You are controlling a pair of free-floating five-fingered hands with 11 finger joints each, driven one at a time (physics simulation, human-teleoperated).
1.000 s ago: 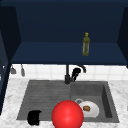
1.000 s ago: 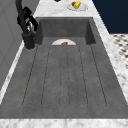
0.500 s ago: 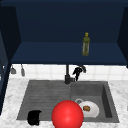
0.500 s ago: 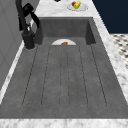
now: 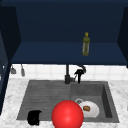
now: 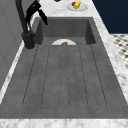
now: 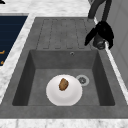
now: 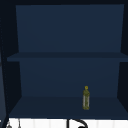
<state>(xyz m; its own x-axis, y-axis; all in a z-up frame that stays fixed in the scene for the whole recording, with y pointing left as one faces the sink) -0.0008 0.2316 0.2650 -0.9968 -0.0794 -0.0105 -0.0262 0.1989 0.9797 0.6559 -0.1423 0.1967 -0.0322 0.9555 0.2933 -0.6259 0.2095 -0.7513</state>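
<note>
My right hand (image 5: 79, 73) hovers at the tip of the black faucet (image 5: 67, 75), above the back of the basin. In the right side view this hand (image 7: 103, 30) spreads its thumb and straight fingers downward beside the spout (image 7: 96, 7), holding nothing. The left side view has it (image 6: 35, 8) at the same spot by the faucet post (image 6: 25, 27). My left hand (image 5: 34, 117) floats over the front left corner of the drainboard. A white plate (image 7: 64, 91) with a brown piece of food (image 7: 63, 84) lies in the basin.
A large red ball (image 5: 67, 115) sits at the sink's front edge, left of the plate (image 5: 91, 110). A yellow-green bottle (image 8: 86, 98) stands on the lower shelf of the dark blue cabinet. A bowl of fruit (image 6: 77, 5) rests on the marble counter beyond the basin.
</note>
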